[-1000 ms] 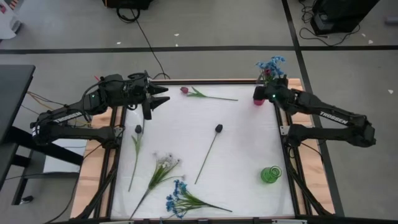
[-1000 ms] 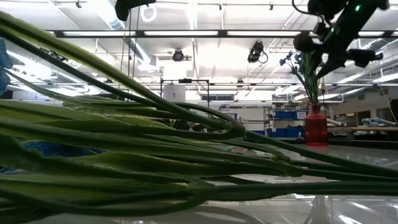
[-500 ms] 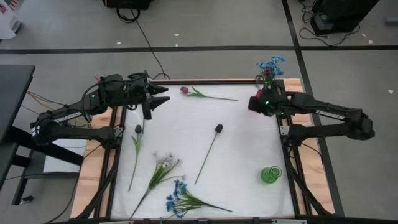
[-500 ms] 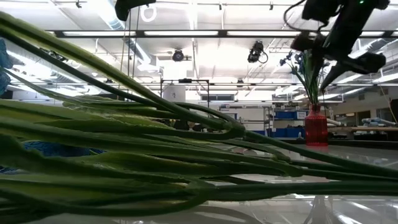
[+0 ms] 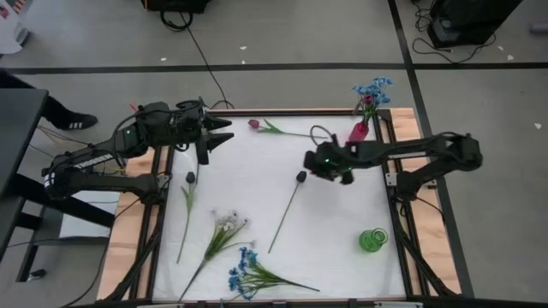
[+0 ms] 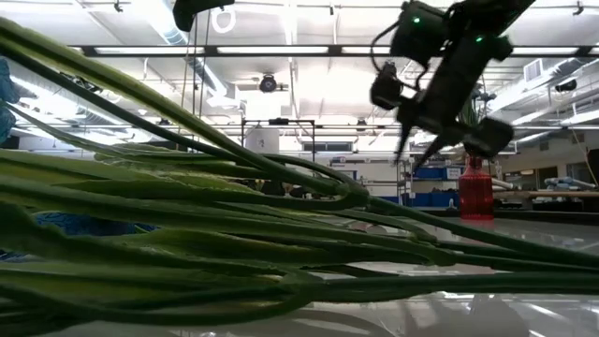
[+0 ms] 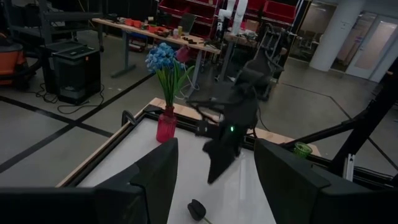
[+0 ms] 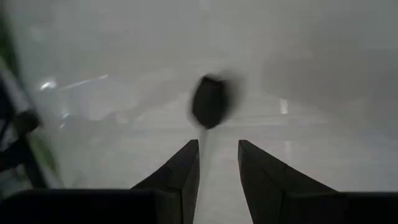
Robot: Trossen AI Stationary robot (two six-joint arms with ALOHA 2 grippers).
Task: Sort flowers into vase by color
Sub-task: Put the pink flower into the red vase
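Observation:
My right gripper [image 5: 310, 165] is open and empty, hovering just right of and above a dark bud [image 5: 300, 177] whose thin stem runs toward the near edge. In the right wrist view the bud [image 8: 209, 102] lies ahead of the finger gap [image 8: 217, 165]. My left gripper [image 5: 218, 133] waits open at the table's far left. A red vase [image 5: 358, 131] at the far right corner holds blue flowers and a pink-red one. A green vase [image 5: 372, 240] stands near right. A red-pink bud flower [image 5: 254, 125], a second dark-bud flower [image 5: 190, 178], a white cluster [image 5: 227, 224] and a blue cluster [image 5: 244, 274] lie flat on the white tabletop.
Green stems lie close in front of the low camera [image 6: 187, 234] and block most of that view. The wooden table frame [image 5: 163, 214] runs along the left and right sides. A person's shoe [image 5: 77, 120] shows on the floor at the left.
My right gripper has left the red vase and gone toward the table's left and near side, coming down over the middle of the table to the dark bud. The flowers on the table have stayed where they were.

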